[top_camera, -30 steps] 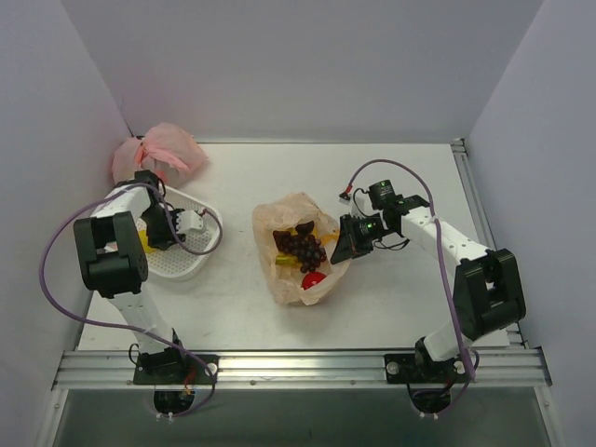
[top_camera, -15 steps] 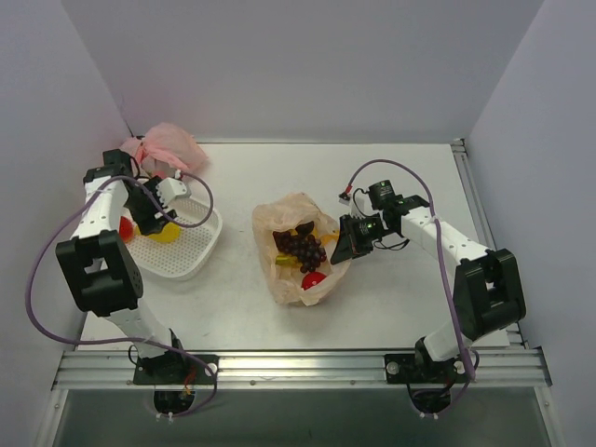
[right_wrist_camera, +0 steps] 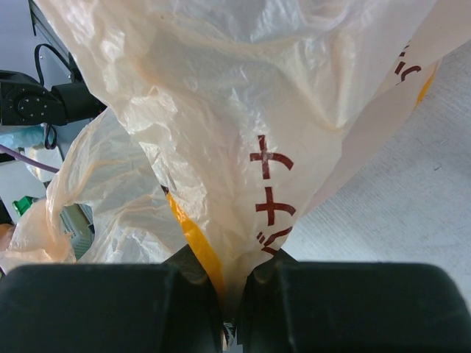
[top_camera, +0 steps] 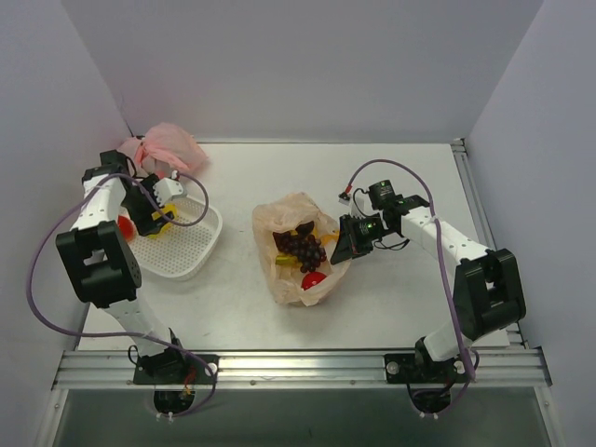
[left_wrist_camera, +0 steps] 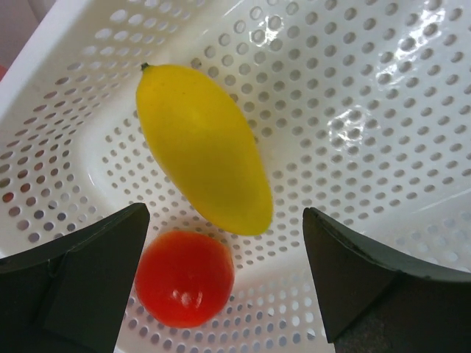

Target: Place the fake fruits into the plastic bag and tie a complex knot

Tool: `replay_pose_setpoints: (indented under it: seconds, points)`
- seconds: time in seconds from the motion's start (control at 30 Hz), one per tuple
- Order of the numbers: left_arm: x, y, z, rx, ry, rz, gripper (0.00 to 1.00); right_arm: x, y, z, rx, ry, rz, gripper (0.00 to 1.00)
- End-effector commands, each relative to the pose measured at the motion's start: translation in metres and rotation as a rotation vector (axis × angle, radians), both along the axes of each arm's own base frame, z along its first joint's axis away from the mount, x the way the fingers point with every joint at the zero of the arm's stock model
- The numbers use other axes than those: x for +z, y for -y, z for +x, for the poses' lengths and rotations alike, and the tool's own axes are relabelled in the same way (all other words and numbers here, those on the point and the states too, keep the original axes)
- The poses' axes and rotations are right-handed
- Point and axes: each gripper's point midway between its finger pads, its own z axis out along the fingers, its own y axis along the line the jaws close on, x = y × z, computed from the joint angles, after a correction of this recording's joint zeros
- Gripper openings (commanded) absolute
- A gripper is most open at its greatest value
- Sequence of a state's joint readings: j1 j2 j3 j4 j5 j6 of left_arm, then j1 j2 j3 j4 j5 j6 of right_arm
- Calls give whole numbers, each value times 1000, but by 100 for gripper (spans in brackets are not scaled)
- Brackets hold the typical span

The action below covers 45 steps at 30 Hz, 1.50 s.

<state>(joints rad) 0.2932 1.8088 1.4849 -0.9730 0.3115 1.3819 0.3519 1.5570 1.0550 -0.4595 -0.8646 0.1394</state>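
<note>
My left fingers (left_wrist_camera: 81,279) stand wide apart and hold nothing. Between them, just ahead of the tips, lies a yellow fruit (left_wrist_camera: 202,158). A red fruit (left_wrist_camera: 184,276) sits closer in, between the fingers and just beside the yellow fruit's near end; I cannot tell whether the two touch. Both rest on the floor of the basket (left_wrist_camera: 383,110).

My right fingers (right_wrist_camera: 96,305) are closed on a pinched fold of the bag (right_wrist_camera: 243,110). The film rises from the tips and spreads out ahead of them. In the top view this grip sits at the bag's right edge and holds the mouth open.

Beyond the right fingers, inside the bag, lie the grapes (top_camera: 300,247), a dark fruit, a second red fruit (top_camera: 314,277) and a yellow piece (top_camera: 304,229). The bag rests on the worktop (top_camera: 410,177), well apart from the basket.

Status, as I judge it:
1. Loading is partly done, with at least four items visible in the bag.
2. At least two fruits wait in the basket. The open left fingers are lined up on the yellow fruit, so a pick is the likely step in hand.
3. The knot is not yet started. The bag mouth is open.
</note>
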Motion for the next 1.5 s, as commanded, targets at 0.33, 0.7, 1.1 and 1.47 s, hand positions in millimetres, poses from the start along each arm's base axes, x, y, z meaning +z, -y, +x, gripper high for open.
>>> replay_pose_setpoints:
  seconds: [0.33, 0.7, 1.1, 1.47]
  points:
    - [-45, 10, 61, 90, -38, -13, 96, 6, 1, 0, -6, -10, 0, 0]
    - [44, 94, 18, 28, 2, -379, 48, 6, 3, -2, 1, -7, -5, 0]
    - [184, 323, -138, -407, -23, -797, 43, 10, -2, 3, -7, -9, 19, 0]
    - [156, 453, -165, -476, -23, -940, 46, 17, -1, 1, -13, 7, 27, 0]
